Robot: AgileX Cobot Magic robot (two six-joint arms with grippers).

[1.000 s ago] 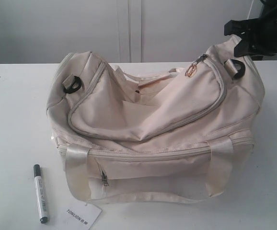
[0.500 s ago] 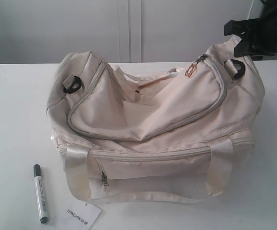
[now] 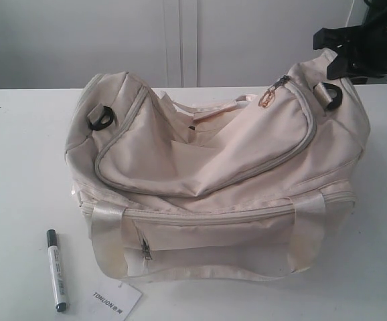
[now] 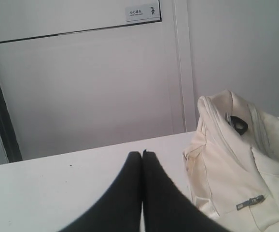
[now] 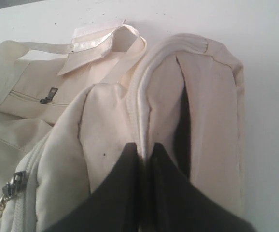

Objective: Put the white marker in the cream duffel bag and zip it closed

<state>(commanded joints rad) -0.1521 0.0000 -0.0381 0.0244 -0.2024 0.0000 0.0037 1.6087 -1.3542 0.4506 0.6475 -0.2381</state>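
Outside cream duffel bag [image 3: 247,154]: white marker [image 3: 57,271] | right claw [image 5: 143,147] pinching bag

Only the cream duffel bag's [image 3: 247,147] front handle [image 3: 108,241] has shifted slightly.

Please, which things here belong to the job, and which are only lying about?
For the job: white marker; cream duffel bag, its end pinched by the right claw.
Only lying about: paper tag, beside the marker on the table.
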